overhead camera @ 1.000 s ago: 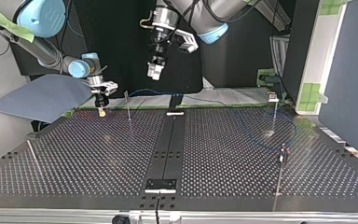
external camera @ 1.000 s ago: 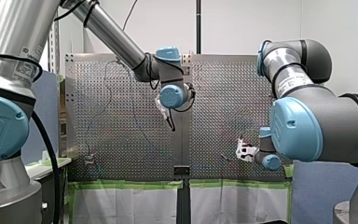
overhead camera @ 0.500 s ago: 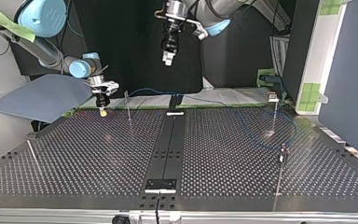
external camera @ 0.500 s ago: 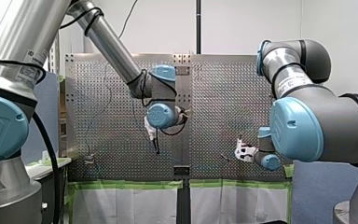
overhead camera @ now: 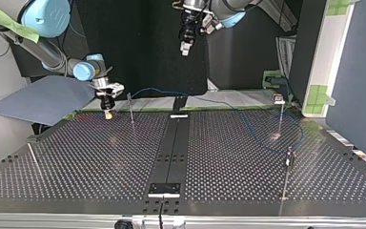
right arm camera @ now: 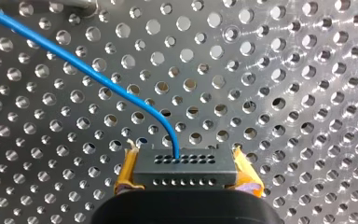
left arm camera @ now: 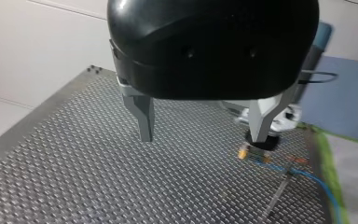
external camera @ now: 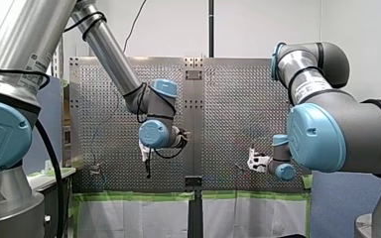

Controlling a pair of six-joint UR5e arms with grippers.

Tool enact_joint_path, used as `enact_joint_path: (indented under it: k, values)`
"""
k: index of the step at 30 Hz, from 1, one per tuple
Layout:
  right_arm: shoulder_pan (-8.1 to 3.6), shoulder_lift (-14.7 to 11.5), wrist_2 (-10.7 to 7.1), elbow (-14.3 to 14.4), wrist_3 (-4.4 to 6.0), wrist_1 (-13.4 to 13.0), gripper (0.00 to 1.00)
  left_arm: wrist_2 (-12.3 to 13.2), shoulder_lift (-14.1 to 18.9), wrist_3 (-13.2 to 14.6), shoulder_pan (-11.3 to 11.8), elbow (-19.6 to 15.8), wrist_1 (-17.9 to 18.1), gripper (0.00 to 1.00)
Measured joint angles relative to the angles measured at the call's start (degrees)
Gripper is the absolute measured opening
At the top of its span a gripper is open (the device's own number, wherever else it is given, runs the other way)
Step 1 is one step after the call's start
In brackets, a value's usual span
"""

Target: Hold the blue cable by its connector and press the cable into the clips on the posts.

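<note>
Right gripper, yellow-padded, was clenched on the black multi-hole connector of the one thin blue cable, low over the perforated metal table. Just beside it stood a thin metal post, one of four as far as I could tell. The cable trailed past that post. Left gripper hung high above, jaws spread apart.

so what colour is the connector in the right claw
Black, with rows of small holes; the connector shows best in the right wrist view.
</note>
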Motion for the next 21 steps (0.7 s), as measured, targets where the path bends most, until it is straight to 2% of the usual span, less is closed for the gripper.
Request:
enact_joint_path:
  k: [3, 6, 21]
  values:
    - [0.06, 0.0, 0.31, -0.3, -0.69, 0.8, 0.0, 0.0, 0.0, -0.1, 0.0, -0.8, -0.1, 1.0]
    - [0.06, 0.0, 0.42, -0.4, -0.91, 1.1, 0.0, 0.0, 0.1, -0.1, 0.0, -1.1, -0.2, 1.0]
    - [0.08, 0.0, 0.46, -0.4, -1.0, 1.2, 0.0, 0.0, 0.1, -0.1, 0.0, -1.1, -0.2, 1.0]
